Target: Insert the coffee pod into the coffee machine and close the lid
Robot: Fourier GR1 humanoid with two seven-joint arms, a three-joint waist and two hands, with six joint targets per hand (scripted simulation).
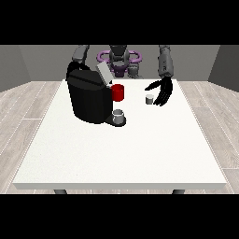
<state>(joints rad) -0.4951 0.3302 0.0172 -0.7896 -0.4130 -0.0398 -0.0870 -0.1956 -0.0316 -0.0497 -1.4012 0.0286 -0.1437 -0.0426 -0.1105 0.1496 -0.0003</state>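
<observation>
A black coffee machine [88, 98] stands on the white table [121, 149] at the view's left, its grey lid [103, 73] tilted up and open. A small grey cup [118, 115] sits on its drip tray. The small grey coffee pod [149, 99] stands on the table right of the machine. The hand at the view's right [163, 91] hangs just right of the pod with fingers spread and straight, apart from it and holding nothing. The other hand is hidden behind the machine; only its arm [80, 53] shows.
The machine's red pod holder is fixed to it above the drip tray. The table's front half is bare white surface.
</observation>
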